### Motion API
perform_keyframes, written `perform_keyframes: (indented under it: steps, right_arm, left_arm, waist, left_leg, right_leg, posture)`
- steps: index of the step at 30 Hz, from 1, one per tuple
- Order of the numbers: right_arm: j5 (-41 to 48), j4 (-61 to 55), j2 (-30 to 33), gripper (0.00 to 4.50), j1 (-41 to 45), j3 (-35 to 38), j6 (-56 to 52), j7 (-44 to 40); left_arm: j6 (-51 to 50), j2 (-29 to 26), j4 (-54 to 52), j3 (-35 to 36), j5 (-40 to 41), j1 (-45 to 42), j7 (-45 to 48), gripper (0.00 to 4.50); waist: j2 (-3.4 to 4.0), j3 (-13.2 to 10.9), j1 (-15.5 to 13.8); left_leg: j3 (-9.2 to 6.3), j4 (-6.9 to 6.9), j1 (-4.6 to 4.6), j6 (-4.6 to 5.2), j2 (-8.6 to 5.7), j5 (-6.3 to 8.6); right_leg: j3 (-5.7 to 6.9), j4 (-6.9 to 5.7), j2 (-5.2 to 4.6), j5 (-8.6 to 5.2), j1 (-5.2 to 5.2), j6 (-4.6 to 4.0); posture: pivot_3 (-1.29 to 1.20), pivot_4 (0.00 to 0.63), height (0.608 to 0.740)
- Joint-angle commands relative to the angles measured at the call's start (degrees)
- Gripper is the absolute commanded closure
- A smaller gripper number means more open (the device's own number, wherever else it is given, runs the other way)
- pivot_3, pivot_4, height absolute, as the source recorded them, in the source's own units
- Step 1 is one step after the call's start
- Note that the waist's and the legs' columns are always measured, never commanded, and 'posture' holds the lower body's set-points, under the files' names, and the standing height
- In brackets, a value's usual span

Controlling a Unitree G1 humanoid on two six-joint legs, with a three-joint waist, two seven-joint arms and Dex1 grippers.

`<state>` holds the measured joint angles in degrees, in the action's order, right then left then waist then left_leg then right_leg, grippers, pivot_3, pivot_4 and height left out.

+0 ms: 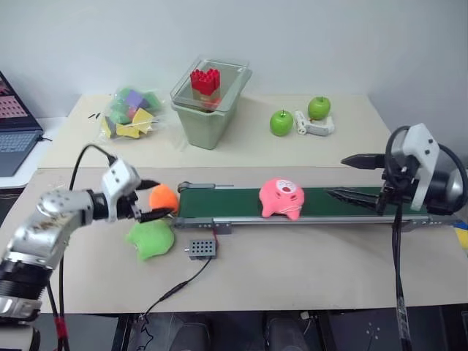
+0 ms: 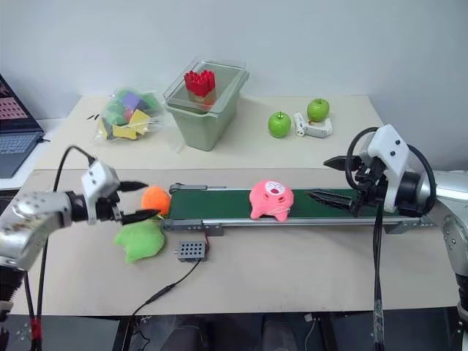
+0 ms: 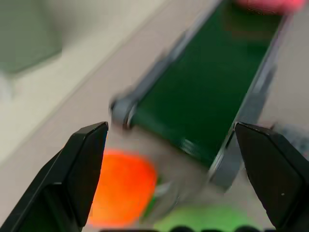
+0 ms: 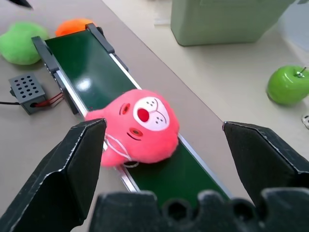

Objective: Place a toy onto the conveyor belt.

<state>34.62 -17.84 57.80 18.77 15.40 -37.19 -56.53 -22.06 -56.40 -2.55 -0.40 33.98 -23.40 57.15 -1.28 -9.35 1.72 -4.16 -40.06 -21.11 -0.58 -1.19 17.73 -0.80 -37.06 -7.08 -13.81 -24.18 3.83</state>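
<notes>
The toy (image 1: 282, 199) lay on the belt (image 1: 219, 202) near frame centre, its front edge hanging a little over the near rail. The right tool (image 1: 356, 178), at right of frame, stood wide open and empty, pointing along the belt at the toy but apart from it. The left tool (image 1: 149, 199), left of centre, was also wide open and held nothing, its tips on either side of the orange ball (image 1: 164, 197) off the belt's end, with the green blob (image 1: 151, 239) just below. My judgement: the placing looked done, but a running belt could tip the overhanging toy onto the worktop (image 1: 307, 263), and the left tool closing would take the wrong plush.
</notes>
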Motion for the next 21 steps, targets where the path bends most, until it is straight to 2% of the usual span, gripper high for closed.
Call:
perform_keyframes:
  steps: [1, 21]
  right_arm:
    - [2.09, -2.62, -0.04, 0.0, -0.91, 4.21, -0.03, 0.37]
    - [2.79, -1.47, 0.39, 0.0, 0.73, 3.15, 0.63, 0.94]
  left_arm:
    - [-4.29, -0.91, -5.36, 2.51, 2.29, -1.55, 2.8, 0.04]
    - [-15.44, 2.04, 0.47, 2.99, 0.35, -14.91, 5.77, 0.04]
  waist:
    - [0.01, 0.0, 0.19]
    - [-0.01, -0.01, 0.56]
  left_leg:
    - [0.02, 0.0, 0.05, 0.0, 0.0, 0.0]
    - [0.07, -0.03, -0.02, 0.02, 0.0, 0.01]
  right_leg:
    - [-0.01, 0.01, 0.0, 0.0, 0.03, 0.0]
    - [-0.07, 0.02, 0.03, 0.0, -0.01, -0.01]
  posture:
    - [0.0, 0.15, 0.74]
    - [0.0, 0.15, 0.74]
